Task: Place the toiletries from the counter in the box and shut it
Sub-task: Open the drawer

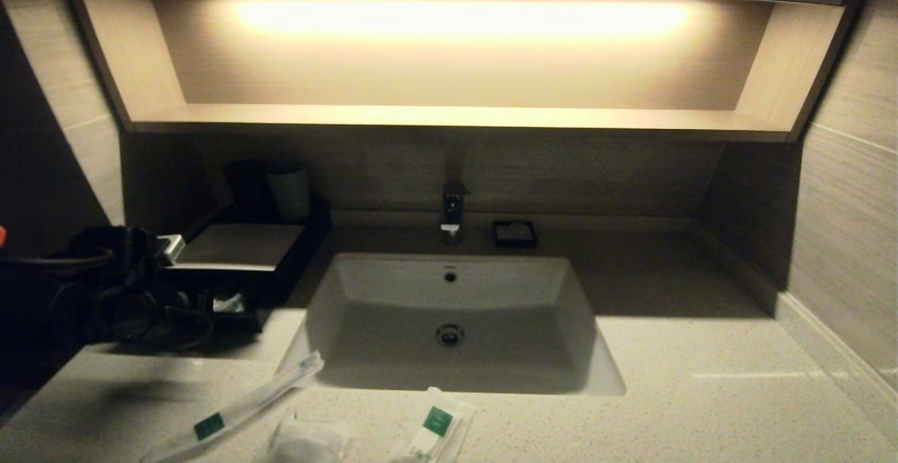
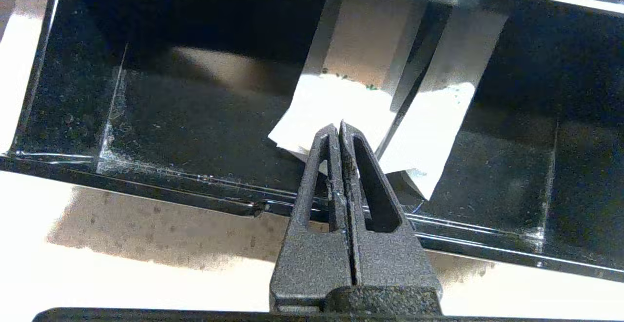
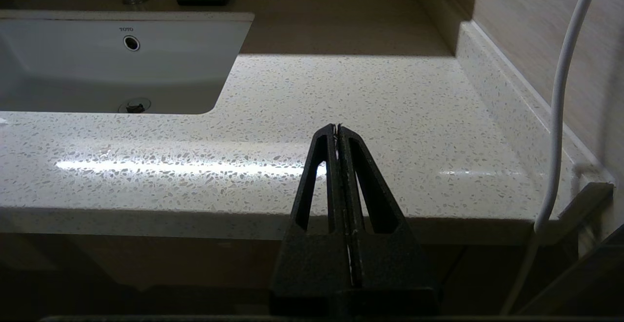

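Three plastic packets are lying on the counter (image 1: 701, 351) along its near edge, in front of the white sink (image 1: 456, 323): a long thin packet (image 1: 238, 407) lying at a slant by the sink's near left corner, a small puffy packet (image 1: 305, 442) just beside it, and a shorter packet (image 1: 435, 431) with a green square label just right of that. None of them is touching a gripper.

At the left end of the counter the black box (image 1: 242, 252) is sitting with its drawer tray (image 1: 235, 312) pulled out toward the front edge, and a bit of white is showing inside the tray. In the left wrist view the tray (image 2: 195, 131) is holding a white packet (image 2: 336, 107), with a second white piece (image 2: 429, 131) beside it past a dark gap.

The left gripper (image 2: 340, 126) is hanging at the tray's front rim with its fingers pressed together, the tips reaching over the near edge of the white packet; whether they are pinching it cannot be told. In the head view the left gripper (image 1: 200, 309) is showing as a dark shape just left of the tray.

The right gripper (image 3: 337, 128) is hovering in front of the counter's right side, fingers together and holding nothing. A dark cup (image 1: 289, 193) is standing behind the box, a faucet (image 1: 453, 210) behind the sink, and a small soap dish (image 1: 514, 233) to the right of the faucet.
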Motion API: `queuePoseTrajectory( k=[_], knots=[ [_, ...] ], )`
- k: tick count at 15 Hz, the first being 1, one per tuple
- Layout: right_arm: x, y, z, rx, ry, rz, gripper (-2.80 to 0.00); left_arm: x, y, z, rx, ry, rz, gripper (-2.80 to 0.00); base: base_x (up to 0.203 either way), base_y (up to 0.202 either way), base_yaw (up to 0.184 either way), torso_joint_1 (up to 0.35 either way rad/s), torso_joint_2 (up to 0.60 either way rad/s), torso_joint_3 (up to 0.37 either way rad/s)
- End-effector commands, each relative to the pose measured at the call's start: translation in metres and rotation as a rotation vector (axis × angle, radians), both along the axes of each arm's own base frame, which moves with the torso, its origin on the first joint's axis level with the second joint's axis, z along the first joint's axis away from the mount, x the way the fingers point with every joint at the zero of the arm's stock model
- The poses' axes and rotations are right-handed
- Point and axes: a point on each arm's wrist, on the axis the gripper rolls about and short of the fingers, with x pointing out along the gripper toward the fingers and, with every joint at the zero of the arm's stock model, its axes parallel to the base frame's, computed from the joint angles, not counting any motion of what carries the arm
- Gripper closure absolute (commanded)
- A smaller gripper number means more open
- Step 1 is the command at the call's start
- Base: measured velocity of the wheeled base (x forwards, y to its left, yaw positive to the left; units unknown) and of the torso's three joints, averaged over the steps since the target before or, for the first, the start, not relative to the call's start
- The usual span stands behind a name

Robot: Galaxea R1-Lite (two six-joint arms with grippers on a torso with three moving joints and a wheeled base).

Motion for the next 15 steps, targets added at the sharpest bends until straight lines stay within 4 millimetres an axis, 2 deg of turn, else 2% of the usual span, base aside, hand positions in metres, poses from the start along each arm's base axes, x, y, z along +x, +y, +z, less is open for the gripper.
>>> queuePoseTrajectory(
  k=[1,15],
  knots=[
    [0.000,0.000,0.000,0.000,0.001,-0.001,0.00,-0.002,0.000,0.002,-0.001,0.004,-0.001,0.00,0.000,0.000,0.000,0.000,0.00,0.000],
    [0.000,0.000,0.000,0.000,0.001,0.001,0.00,-0.016,-0.003,0.007,0.023,0.097,-0.044,0.00,0.000,0.000,0.000,0.000,0.00,0.000]
  ],
)
